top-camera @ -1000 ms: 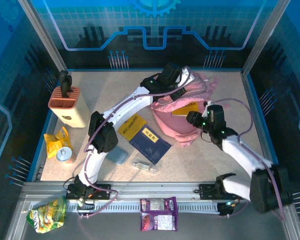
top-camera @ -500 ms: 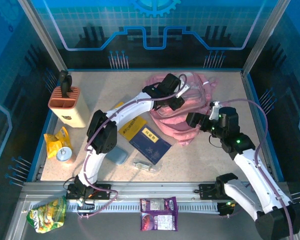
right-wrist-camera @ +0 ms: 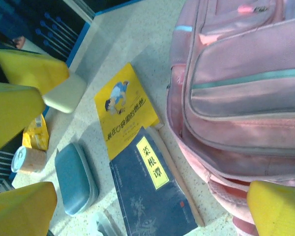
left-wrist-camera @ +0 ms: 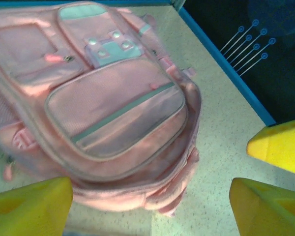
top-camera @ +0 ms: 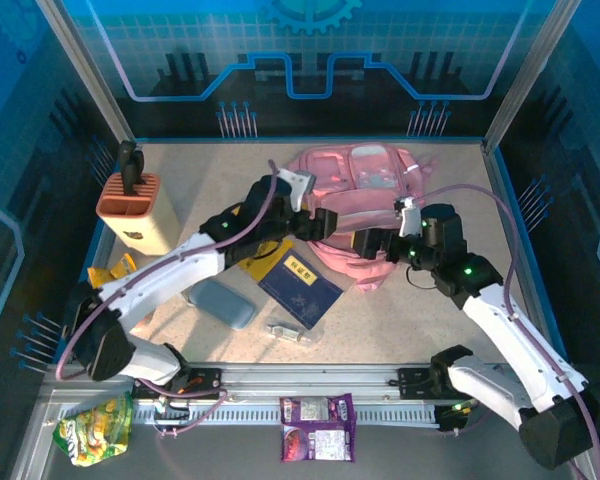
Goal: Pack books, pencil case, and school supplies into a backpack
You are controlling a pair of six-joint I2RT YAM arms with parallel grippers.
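The speckled table (top-camera: 200, 190) bears a pink backpack (top-camera: 365, 190), yellow book (top-camera: 263, 254), navy book (top-camera: 302, 290), grey-blue pencil case (top-camera: 220, 303), perhaps a clear item (top-camera: 288, 331).

- The yellow book (top-camera: 263, 257) is partly covered by the left arm (top-camera: 230, 235).
- The backpack (right-wrist-camera: 246, 93) runs off the top and right edges, right wrist view.
- The small clear item (top-camera: 288, 331) is too small to identify.

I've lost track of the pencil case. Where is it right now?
In the top view the pencil case lies flat on the table, left of centre, just left of the navy book, outside the backpack.
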